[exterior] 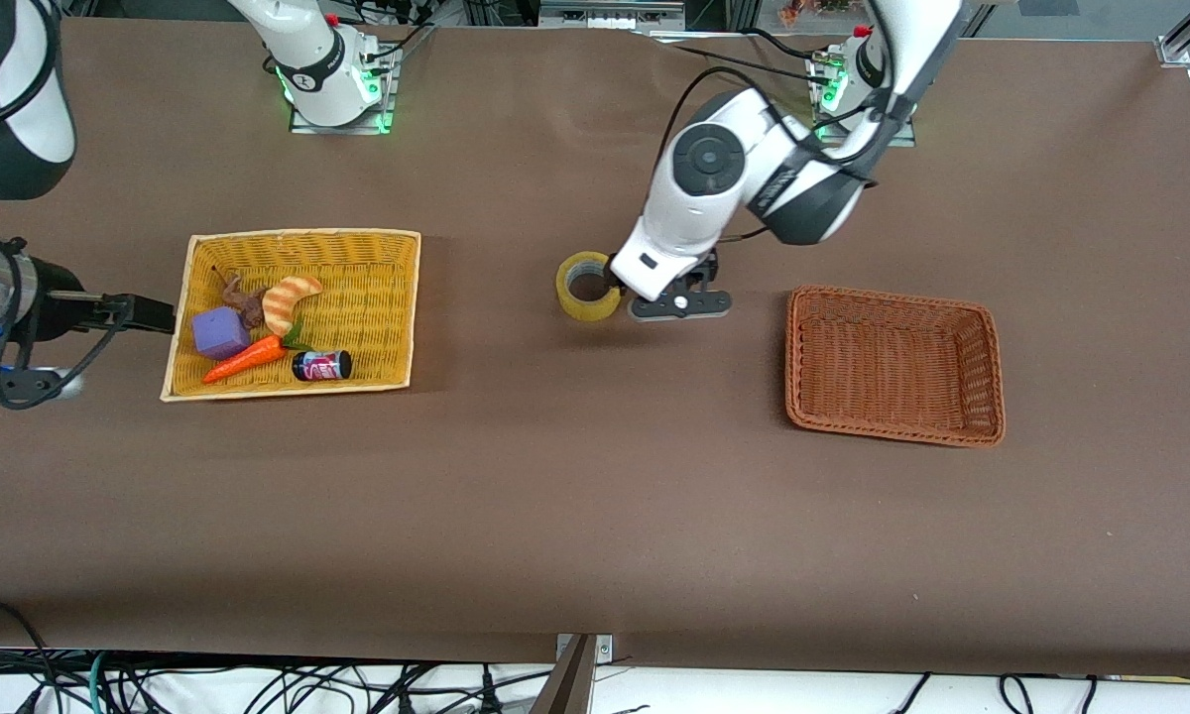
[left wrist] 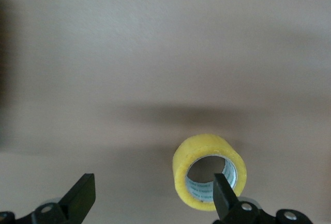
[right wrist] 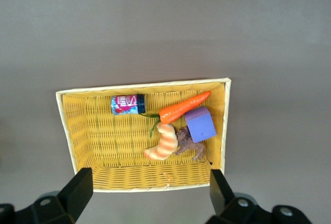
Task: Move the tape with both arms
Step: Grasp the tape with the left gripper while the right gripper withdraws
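Yellowish tape [exterior: 588, 287] is lying flat mid-worktop, hole facing up; the left pincer [left wrist: 155, 195] is hanging just beside it, fingers apart, one fingertip [left wrist: 222, 190] lining up with the core, so it is sitting off-centre. The right pincer [right wrist: 150, 193], also apart, is moving beside the yellow basket [exterior: 397, 307]; the brown basket [exterior: 987, 377] is lying clear.

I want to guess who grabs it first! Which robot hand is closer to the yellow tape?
Left. The left gripper is open right beside the tape, one finger at its hole. The right gripper is open too, moving near the yellow basket.
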You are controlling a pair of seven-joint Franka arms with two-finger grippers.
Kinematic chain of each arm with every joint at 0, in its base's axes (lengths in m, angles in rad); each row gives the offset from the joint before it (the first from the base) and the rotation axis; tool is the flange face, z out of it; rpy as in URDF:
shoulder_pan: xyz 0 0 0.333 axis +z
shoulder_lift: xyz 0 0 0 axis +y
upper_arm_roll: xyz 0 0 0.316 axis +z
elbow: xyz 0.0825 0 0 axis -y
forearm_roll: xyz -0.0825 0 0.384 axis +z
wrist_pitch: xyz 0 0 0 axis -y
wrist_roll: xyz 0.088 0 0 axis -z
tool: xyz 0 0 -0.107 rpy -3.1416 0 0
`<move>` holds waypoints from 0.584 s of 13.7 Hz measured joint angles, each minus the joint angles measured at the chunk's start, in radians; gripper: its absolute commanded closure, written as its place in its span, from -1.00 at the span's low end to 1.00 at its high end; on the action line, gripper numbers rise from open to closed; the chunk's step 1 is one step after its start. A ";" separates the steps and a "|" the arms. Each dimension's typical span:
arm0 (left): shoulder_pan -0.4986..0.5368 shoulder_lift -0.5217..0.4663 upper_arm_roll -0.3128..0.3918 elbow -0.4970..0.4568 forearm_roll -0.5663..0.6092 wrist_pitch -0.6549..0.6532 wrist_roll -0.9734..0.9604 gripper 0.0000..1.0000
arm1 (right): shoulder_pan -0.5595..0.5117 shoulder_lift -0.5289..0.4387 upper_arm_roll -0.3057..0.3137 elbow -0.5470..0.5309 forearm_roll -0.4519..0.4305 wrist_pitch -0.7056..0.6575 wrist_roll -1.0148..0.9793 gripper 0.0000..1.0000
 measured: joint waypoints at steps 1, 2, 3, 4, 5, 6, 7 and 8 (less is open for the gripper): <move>-0.008 0.026 0.000 -0.001 0.003 0.020 -0.004 -1.00 | -0.003 0.000 -0.010 0.000 0.000 0.000 0.001 -1.00; -0.013 0.050 0.000 -0.002 0.004 0.040 -0.004 -1.00 | -0.004 -0.002 -0.029 0.001 0.006 0.003 0.001 -1.00; -0.021 0.074 0.000 -0.005 0.004 0.063 -0.004 -1.00 | -0.006 -0.005 -0.046 0.000 0.022 0.012 0.001 -1.00; -0.029 0.096 0.000 -0.008 0.004 0.084 -0.004 -1.00 | -0.008 -0.014 -0.057 -0.009 0.032 0.039 0.001 -1.00; -0.036 0.115 0.000 -0.010 0.004 0.099 -0.004 -1.00 | -0.008 -0.039 -0.065 -0.039 0.032 0.086 0.004 -1.00; -0.042 0.132 0.000 -0.011 0.004 0.106 -0.004 -1.00 | -0.008 -0.083 -0.071 -0.090 0.033 0.128 0.017 -1.00; -0.050 0.146 0.000 -0.012 0.004 0.107 -0.004 -1.00 | -0.005 -0.145 -0.080 -0.155 0.035 0.153 0.027 -1.00; -0.062 0.160 0.000 -0.013 0.004 0.110 -0.004 -1.00 | 0.000 -0.218 -0.091 -0.223 0.039 0.160 0.028 -1.00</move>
